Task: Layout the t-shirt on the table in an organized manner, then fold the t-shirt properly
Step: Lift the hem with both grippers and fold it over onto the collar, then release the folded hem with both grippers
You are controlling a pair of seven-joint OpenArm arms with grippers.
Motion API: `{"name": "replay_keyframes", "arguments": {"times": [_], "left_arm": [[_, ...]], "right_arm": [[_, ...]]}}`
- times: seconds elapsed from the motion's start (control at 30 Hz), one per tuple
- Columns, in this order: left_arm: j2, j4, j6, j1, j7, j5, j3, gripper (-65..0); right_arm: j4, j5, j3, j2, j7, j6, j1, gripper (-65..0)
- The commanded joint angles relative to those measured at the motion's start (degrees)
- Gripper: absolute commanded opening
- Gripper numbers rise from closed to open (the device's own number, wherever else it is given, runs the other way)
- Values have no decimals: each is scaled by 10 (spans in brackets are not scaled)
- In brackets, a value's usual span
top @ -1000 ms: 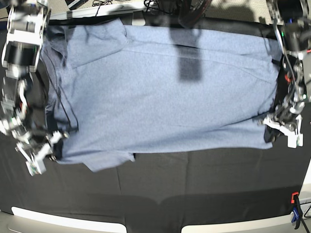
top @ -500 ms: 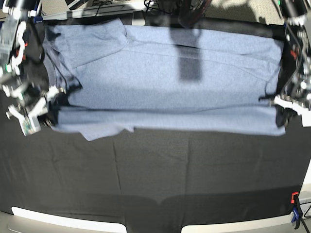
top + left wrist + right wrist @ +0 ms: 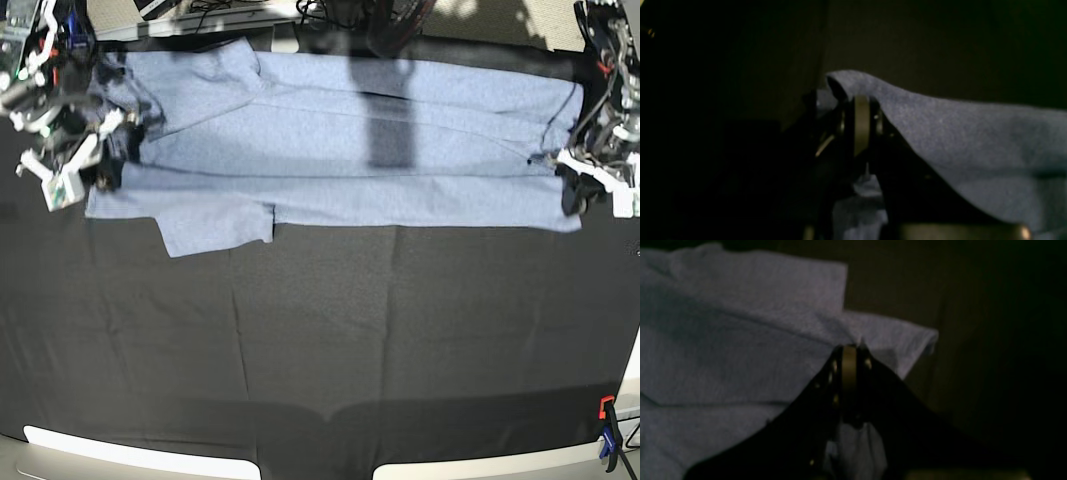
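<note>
Fabric of the t-shirt (image 3: 340, 150) is spread across the far part of the desk (image 3: 330, 350), stretched long from side to side, with its near long edge doubled over the body and one sleeve (image 3: 215, 228) lying flat beyond the fold line toward the viewer. The left hand (image 3: 590, 180) is closed on the shirt's edge at the right of the base view; in its wrist view the cloth (image 3: 957, 133) is seen draped over the pinched tips. The right hand (image 3: 75, 165) is likewise clamped on the shirt near the opposite end, the fabric (image 3: 740, 340) being gathered at its tips in the wrist view.

A lengthwise fold is judged to be in progress, with the carried edge not yet laid down. For this step to be done well, both ends should be carried across at an equal pace and height, so that the crease is kept straight and parallel to the far edge. Light tension should be held between the two hands to prevent sagging in the middle. The edge should be lowered flat before either grip is released, and both grips are best released together. The projecting sleeve is likely to need tucking inward afterwards. Wrinkles near the right hand's end should be watched, since bunching there could be trapped under the fold.
</note>
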Motion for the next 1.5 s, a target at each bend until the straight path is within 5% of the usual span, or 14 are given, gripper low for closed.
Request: {"name": "replay_keyframes", "arguments": {"times": [0.0,0.3,0.87,1.0,1.17,1.3,1.47], "left_arm": [[-8,11,0,-4,-14,-2,-4,-650],[-8,11,0,-4,16,4,-4,-650],[-23,11,0,-5,69,19,-4,-650],[-41,11,0,-5,90,19,-4,-650],[-78,11,0,-5,104,18,-4,-356],[-88,12,3,-8,102,11,-4,-328],[-77,12,5,-10,87,-34,-4,-328]], "right_arm": [[10,4,7,9,10,-3,-6,-650],[10,3,51,-42,5,-2,-19,-650],[10,2,51,-44,-38,-2,-19,-650],[10,11,51,-43,-65,-2,-19,-475],[20,118,51,-9,-127,2,-19,-421],[31,160,51,22,-123,2,0,-421],[14,179,43,15,-163,-7,97,-421]]}}
